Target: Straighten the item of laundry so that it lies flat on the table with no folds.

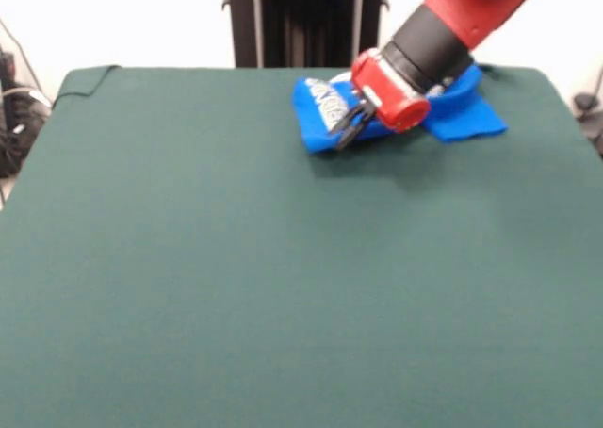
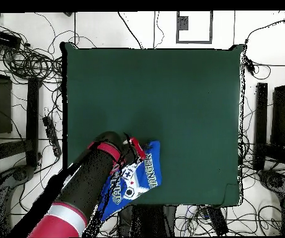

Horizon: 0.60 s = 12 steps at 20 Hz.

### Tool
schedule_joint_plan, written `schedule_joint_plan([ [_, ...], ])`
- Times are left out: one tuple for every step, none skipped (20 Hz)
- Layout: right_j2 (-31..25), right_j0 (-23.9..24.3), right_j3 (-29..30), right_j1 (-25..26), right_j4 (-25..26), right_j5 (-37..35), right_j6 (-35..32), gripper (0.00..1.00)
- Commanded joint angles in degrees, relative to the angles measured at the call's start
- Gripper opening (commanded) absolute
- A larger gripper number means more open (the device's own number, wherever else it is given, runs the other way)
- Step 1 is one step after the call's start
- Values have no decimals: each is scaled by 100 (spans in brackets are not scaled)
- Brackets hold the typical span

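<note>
The item of laundry (image 1: 318, 110), a bright blue T-shirt with white print, lies crumpled and folded at the table's (image 1: 236, 258) far right, close to the pedestal. In the overhead view the shirt (image 2: 144, 176) is at the lower middle of the table (image 2: 170, 93), and part of it hangs over the edge by the robot's base. My gripper (image 1: 347, 131) comes down at a slant over the shirt's middle, with its tips at the shirt's near edge. The jaws look pinched together on the fabric. In the overhead view the gripper (image 2: 133, 149) is at the shirt's far corner. The arm hides the middle of the shirt.
The black pedestal (image 1: 306, 18) stands right behind the shirt. Cables and dark equipment (image 2: 21, 62) lie on the floor around the table. The green cloth stretches wide to the left and front of the shirt.
</note>
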<state>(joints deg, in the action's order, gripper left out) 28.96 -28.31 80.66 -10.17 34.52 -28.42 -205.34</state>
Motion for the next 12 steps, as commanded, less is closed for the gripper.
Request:
schedule_joint_plan([
  [184,651,-1001,71,360,960,52,0],
  [23,836,-1007,-3,360,1040,258,0],
  [-69,955,-1070,-17,393,1103,380,0],
  [-160,1073,-1132,-31,426,1167,502,0],
  [-188,1111,-1202,-25,471,1202,560,0],
  [-251,1256,-1321,-10,561,1320,698,0],
  [-306,1288,-1348,-50,592,1332,797,0],
  [-497,1486,-1397,-112,670,1435,1052,0],
  [-853,1722,-1328,-247,707,1514,1349,0],
  [-1209,1958,-1258,-382,744,1592,1647,0],
  [-1398,2074,-1210,-441,767,1603,1753,0],
  [-1468,2101,-1187,-477,813,1629,1759,0],
])
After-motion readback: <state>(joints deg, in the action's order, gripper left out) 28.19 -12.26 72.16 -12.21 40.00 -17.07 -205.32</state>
